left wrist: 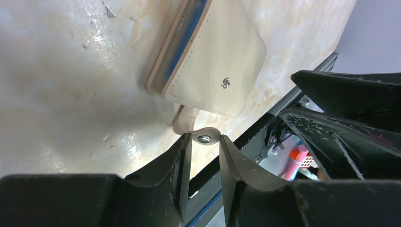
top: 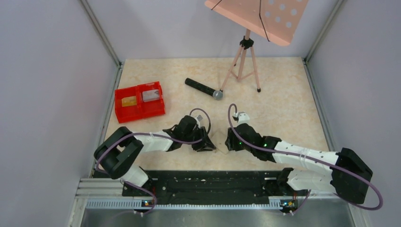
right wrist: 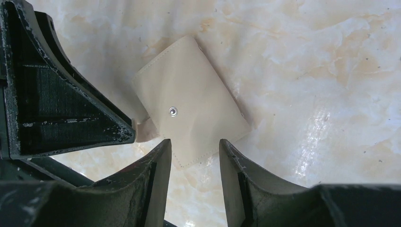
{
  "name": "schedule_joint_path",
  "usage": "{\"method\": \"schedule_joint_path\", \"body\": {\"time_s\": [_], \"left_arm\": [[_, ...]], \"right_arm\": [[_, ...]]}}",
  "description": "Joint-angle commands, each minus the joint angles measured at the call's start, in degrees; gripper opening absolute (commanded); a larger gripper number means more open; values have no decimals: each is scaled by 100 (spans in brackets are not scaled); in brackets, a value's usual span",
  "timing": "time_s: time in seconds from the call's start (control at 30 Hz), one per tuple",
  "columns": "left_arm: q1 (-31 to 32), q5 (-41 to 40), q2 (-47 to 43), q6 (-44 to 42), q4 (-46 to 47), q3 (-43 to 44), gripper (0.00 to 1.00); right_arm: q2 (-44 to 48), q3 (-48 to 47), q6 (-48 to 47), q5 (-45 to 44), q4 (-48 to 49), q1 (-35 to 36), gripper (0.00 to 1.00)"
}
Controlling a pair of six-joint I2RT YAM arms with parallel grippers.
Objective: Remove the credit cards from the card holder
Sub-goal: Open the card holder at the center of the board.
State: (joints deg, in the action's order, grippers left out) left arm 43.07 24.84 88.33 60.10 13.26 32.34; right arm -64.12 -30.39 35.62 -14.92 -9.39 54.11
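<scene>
Card holder [right wrist: 194,94] closed and flat on tabletop [top: 283,94], close to near edge, about midway between left and right edges. Cream outside, with a snap stud [left wrist: 226,83] on upper panel; blue lining showing along one side in left wrist view.

Left claw [left wrist: 204,142] low at card holder's left side, pinching small snap tab [left wrist: 204,138] between its fingertips, tab touching both. Right claw [right wrist: 191,146] at the right side, half spread, tips straddling one corner of card holder; pressing on it or merely above it, impossible to tell. Both claws close together over card holder in top view.

Gold credit card [top: 128,101] in red tray [top: 141,112], in compartment nearer left edge; grey credit card [top: 150,96] in the other compartment. Tray near left edge, toward far left corner, well apart from card holder.

Black microphone [top: 203,88] lying toward middle of tabletop, beyond the claws. Pink music stand [top: 243,61] on tripod near far edge.
</scene>
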Motion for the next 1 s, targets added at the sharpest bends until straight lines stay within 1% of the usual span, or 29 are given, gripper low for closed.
{"method": "schedule_joint_path", "body": {"time_s": [0.0,0.13,0.33,0.5,0.63,0.73,0.87,0.97], "left_arm": [[86,-522,-401,-406,-807,336,33],[156,-802,-504,-576,-1207,497,33],[248,-950,-510,-520,-1265,611,36],[279,-1210,-419,-669,-1758,976,45],[281,-1474,-448,-870,-1898,1158,53],[298,-1475,-347,-991,-1925,1291,59],[416,-1330,-219,-1111,-1683,1320,63],[526,-1226,13,-1196,-1684,1472,63]], "right_arm": [[267,1,-12,-141,-8,-84,43],[335,20,-12,-155,-4,-110,43],[544,119,34,-273,-54,-106,43],[878,265,68,-350,-84,-113,44],[1067,370,79,-339,-104,-112,44],[1218,447,90,-351,-126,-112,44],[1442,510,76,-425,-214,-126,44],[1508,529,77,-426,-221,-130,44]]}}
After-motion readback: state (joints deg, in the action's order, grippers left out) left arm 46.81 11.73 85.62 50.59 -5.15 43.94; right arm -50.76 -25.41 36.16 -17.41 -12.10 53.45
